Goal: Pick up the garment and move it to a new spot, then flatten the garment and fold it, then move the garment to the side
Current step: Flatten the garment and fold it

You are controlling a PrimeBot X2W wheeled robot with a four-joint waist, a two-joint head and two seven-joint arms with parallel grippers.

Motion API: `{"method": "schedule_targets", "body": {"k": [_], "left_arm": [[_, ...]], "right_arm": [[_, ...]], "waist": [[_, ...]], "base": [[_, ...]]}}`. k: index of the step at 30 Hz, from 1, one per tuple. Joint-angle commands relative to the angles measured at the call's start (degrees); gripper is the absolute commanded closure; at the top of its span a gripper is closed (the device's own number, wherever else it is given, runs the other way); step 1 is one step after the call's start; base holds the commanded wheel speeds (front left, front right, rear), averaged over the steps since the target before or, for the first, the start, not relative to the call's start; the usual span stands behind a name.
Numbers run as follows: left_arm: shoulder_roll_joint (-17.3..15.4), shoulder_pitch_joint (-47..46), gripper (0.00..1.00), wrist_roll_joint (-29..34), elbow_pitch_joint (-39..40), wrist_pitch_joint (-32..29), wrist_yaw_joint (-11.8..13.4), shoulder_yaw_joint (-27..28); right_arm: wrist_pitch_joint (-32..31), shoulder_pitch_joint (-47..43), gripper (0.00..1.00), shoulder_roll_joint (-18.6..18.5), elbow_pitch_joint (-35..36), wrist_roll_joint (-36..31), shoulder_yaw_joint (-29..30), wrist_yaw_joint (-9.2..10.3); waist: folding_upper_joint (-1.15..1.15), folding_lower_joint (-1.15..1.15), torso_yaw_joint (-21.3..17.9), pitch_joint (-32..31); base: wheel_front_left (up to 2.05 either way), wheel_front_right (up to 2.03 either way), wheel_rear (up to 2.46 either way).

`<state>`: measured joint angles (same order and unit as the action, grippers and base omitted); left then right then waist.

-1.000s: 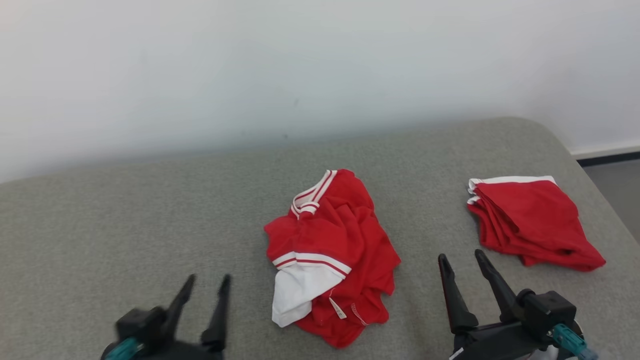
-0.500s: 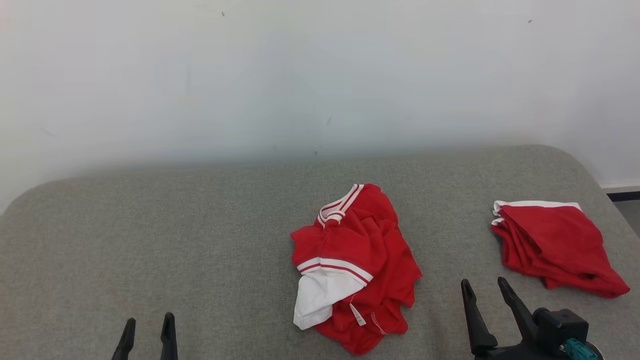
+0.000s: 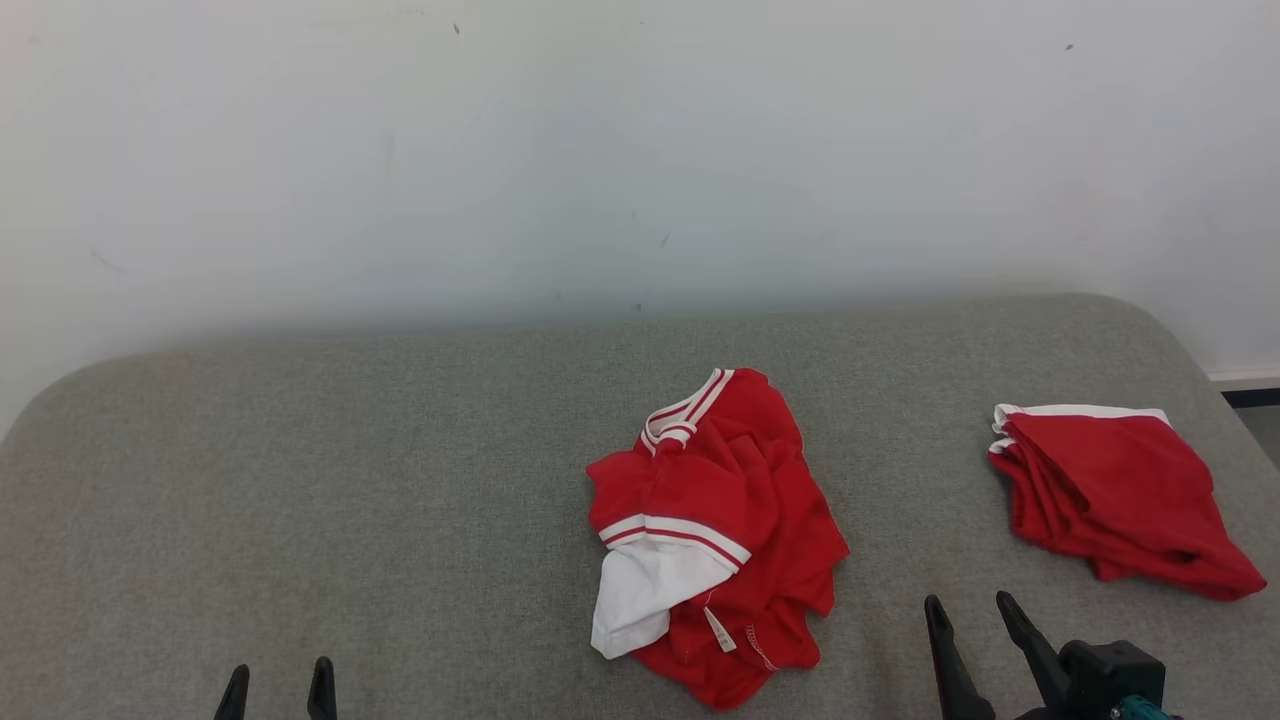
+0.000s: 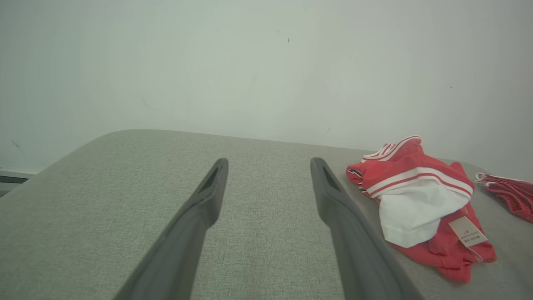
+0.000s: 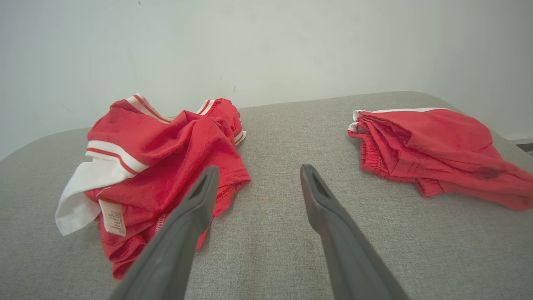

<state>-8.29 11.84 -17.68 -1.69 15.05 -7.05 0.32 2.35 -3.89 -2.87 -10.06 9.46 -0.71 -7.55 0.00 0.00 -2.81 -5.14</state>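
Garment, crumpled red-and-white jersey (image 3: 740,520), lies on grey upholstered cushion (image 3: 400,480); folded red cloth pile (image 3: 1120,490) lies apart, right of garment. Left gripper (image 3: 281,668) and right gripper (image 3: 968,600), before garment, gape wide, empty.

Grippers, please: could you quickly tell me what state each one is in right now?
Left gripper: open, holding nothing.
Right gripper: open, holding nothing.

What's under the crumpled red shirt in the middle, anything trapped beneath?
The grey cushion borders the crumpled red shirt all round; nothing pokes out at its edges. Its white panel and care label lie on top. Whatever is directly beneath is covered.
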Motion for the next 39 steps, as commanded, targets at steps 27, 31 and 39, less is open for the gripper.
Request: {"method": "schedule_targets", "body": {"k": [27, 31, 39], "left_arm": [[-1.24, -6.64, 0.0, -1.9, -2.53, -6.34, -0.44, -6.9], [-3.6, -13.71, 0.0, -3.86, -4.32, -12.97, -0.43, -12.36], [-2.94, -29.8, 0.0, -8.59, -16.12, -23.92, 0.55, -18.03]], "right_arm": [[0.55, 1.57, 0.0, -0.03, -0.91, 1.12, -2.27, 0.14], [0.44, 1.88, 0.0, -0.03, -1.29, 1.64, -2.6, 0.14], [1.01, 3.88, 0.0, -0.03, -2.13, 1.71, -4.11, 0.14]], "waist": [[0.0, 0.0, -2.52, 0.63], [0.0, 0.0, -5.22, 1.24], [0.0, 0.0, -12.28, 2.5]], "base": [[0.0, 0.0, 0.0], [0.0, 0.0, 0.0], [0.0, 0.0, 0.0]]}}
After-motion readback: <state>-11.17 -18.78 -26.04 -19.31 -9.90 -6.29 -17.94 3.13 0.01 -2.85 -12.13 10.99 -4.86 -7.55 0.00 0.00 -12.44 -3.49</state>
